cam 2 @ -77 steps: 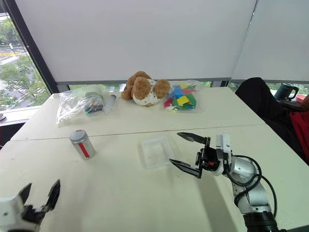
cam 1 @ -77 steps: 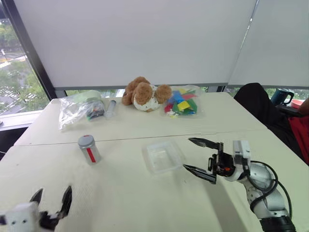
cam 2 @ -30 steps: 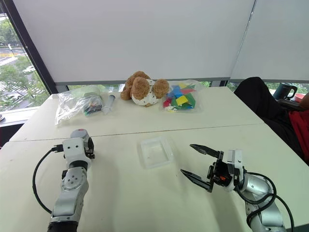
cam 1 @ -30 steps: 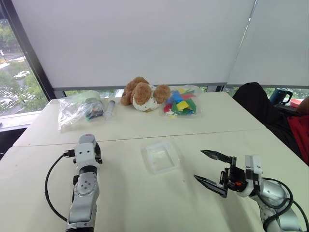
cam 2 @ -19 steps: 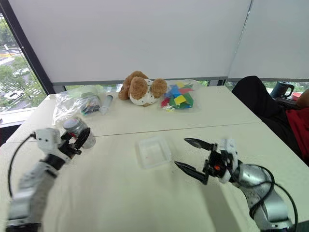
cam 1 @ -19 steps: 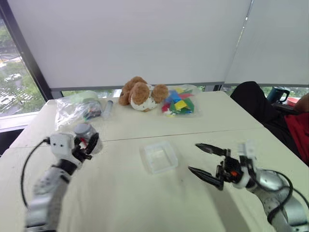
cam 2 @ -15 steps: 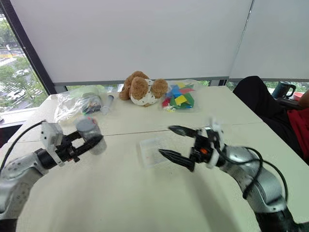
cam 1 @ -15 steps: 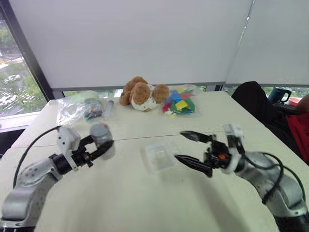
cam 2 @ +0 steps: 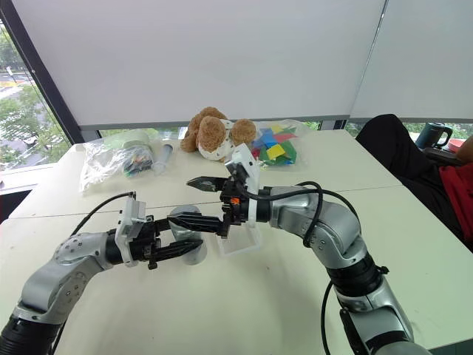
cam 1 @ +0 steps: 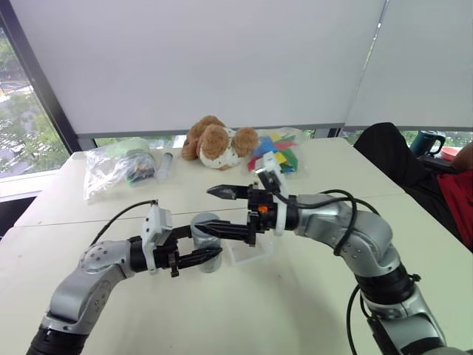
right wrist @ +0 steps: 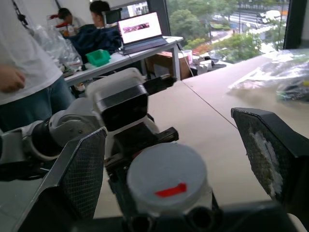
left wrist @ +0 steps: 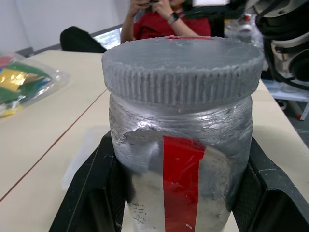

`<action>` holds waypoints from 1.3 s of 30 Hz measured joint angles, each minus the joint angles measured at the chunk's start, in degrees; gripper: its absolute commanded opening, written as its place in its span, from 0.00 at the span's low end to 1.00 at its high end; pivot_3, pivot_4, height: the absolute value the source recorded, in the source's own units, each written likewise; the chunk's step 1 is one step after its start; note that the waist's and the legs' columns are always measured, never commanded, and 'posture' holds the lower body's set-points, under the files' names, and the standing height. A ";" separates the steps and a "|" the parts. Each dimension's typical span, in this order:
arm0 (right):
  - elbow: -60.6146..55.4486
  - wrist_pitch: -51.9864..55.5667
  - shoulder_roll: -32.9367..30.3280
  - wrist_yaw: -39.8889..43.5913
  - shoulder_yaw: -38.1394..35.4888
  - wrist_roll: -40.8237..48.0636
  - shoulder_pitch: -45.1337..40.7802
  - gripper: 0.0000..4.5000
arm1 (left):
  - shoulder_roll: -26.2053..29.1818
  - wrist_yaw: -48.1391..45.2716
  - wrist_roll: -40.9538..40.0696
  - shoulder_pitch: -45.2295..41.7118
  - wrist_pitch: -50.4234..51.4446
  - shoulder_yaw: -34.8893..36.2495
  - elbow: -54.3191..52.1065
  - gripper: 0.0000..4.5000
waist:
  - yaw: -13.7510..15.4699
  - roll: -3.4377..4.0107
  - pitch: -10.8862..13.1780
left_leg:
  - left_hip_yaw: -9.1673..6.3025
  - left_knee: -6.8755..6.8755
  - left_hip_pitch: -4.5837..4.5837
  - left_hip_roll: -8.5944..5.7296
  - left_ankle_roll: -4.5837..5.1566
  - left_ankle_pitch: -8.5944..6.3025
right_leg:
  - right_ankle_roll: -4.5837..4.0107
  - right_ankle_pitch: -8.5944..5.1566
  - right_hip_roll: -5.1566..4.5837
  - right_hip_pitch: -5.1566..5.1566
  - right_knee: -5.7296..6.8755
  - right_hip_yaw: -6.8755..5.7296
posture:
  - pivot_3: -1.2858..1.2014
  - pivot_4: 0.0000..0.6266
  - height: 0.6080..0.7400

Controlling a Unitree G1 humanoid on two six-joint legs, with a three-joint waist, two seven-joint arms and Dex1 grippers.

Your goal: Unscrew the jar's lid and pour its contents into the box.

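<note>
The left gripper (cam 1: 198, 255) is clamped on the jar (cam 1: 203, 248), one black finger on each side of its body, holding it above the table (cam 1: 295, 310) just left of the box (cam 1: 255, 251). The right gripper (cam 2: 194, 203) faces it from the other side with its fingers spread wide, one above the jar and one level with the lid (left wrist: 182, 67), touching neither as far as can be seen. The jar is grey-silver and crinkled, with a white label crossed by a red stripe, and its ribbed grey lid is on. In the left wrist view it stands square between the fingers, its long axis across them, but which way the lid end faces in the room is hard to tell from the head views. The box lies flat on the table, partly hidden behind the right gripper. Farther back sit a teddy bear (cam 1: 219, 143), a bag of coloured pieces (cam 1: 284, 155), a clear bag (cam 1: 118, 166) and a slim tube (cam 1: 164, 166). A person in red (left wrist: 169, 19) sits past the table edge.
</note>
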 measured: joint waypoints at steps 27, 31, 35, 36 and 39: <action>3.38 -1.54 1.27 8.39 3.01 -8.04 -0.34 0.50 | -2.71 1.91 1.67 0.09 -0.08 -0.43 0.02 0.47 | -0.06 0.00 0.00 | 0.00 0.00 0.00 -0.01 0.00 0.00 | 0.04 0.02 0.02 -0.02 0.01 -0.01 | 0.52 0.24 1.00; 4.39 -2.54 1.35 9.74 2.98 -8.39 -0.27 0.50 | -2.71 1.92 1.67 0.04 0.42 -0.51 -0.11 0.47 | -0.12 0.00 0.00 | 0.00 -0.01 0.00 -0.01 0.00 0.00 | 0.05 0.02 0.03 -0.02 0.01 -0.01 | 0.52 0.24 1.00; 5.13 -3.46 1.55 11.17 2.77 -8.46 -0.08 0.50 | -2.69 1.88 1.67 0.05 0.54 -0.51 -0.30 0.47 | -0.11 0.00 0.00 | 0.00 -0.01 0.00 0.00 0.00 0.00 | 0.05 0.02 0.03 -0.02 0.01 0.00 | 0.52 0.24 1.00; 5.21 -4.01 1.46 11.92 2.72 -8.50 0.14 0.50 | -2.67 1.67 1.67 0.07 0.54 -0.51 -0.42 0.47 | -0.10 0.00 0.00 | 0.00 -0.01 0.00 0.00 0.00 0.00 | 0.05 0.02 0.03 -0.02 0.01 0.00 | 0.52 0.24 1.00; 6.61 -7.02 0.63 18.02 2.77 -8.38 0.45 0.50 | -1.67 -0.96 1.36 0.30 0.87 -0.67 -1.60 0.47 | -0.12 0.01 0.01 | 0.01 -0.01 0.00 -0.01 0.00 0.00 | 0.05 0.02 0.03 -0.02 0.00 -0.01 | 0.52 0.24 1.00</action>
